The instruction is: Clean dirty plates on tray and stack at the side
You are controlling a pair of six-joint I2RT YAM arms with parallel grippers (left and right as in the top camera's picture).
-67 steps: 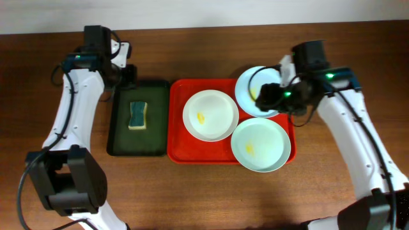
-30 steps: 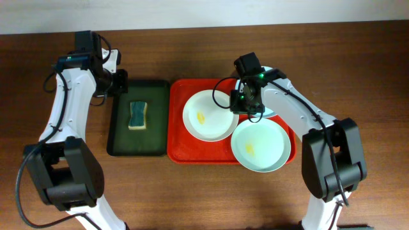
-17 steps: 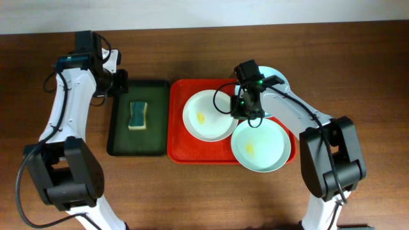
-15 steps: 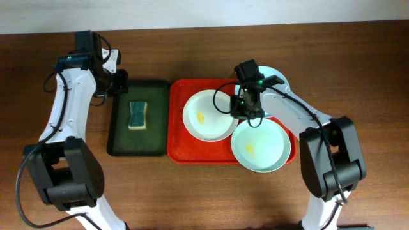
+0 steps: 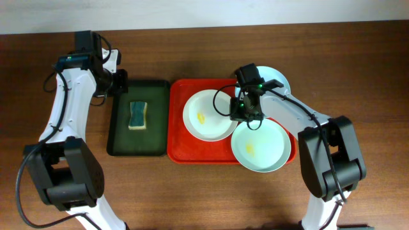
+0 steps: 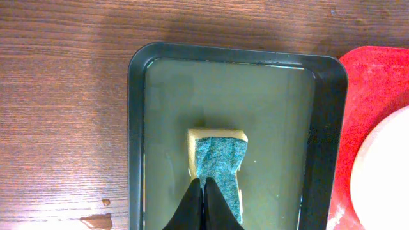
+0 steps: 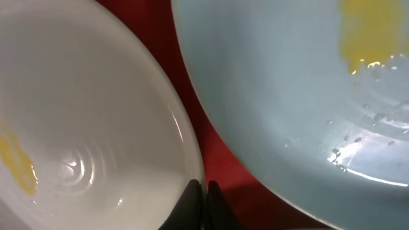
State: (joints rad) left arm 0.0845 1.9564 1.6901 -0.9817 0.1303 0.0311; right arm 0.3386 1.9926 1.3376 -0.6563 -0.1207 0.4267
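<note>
The red tray (image 5: 179,151) lay in the middle of the bench (image 5: 192,198), and all three plates were on or over it. The white plate (image 5: 208,114) sat at its left. The mint green plate (image 5: 263,147) was at the near right, overhanging the tray's rim. The pale blue plate (image 5: 277,78) was at the far right corner, largely hidden beneath the right arm. The white and mint plates each showed a small yellow smear. The right claw (image 5: 246,116) was down among the three plates, its fingers pressed narrowly together with the tips at the white plate's rim. Whether the rim was pinched between them could not be told. Its wrist view showed a strip of red tray between the white plate and a paler smeared plate with water drops, blue or mint I could not tell. Left of the red tray lay the dark green tray (image 5: 117,144), holding shallow water and a sponge (image 6: 217,163). The left claw (image 6: 203,206) hung above the sponge, fingers closed together and gripping nothing.
</note>
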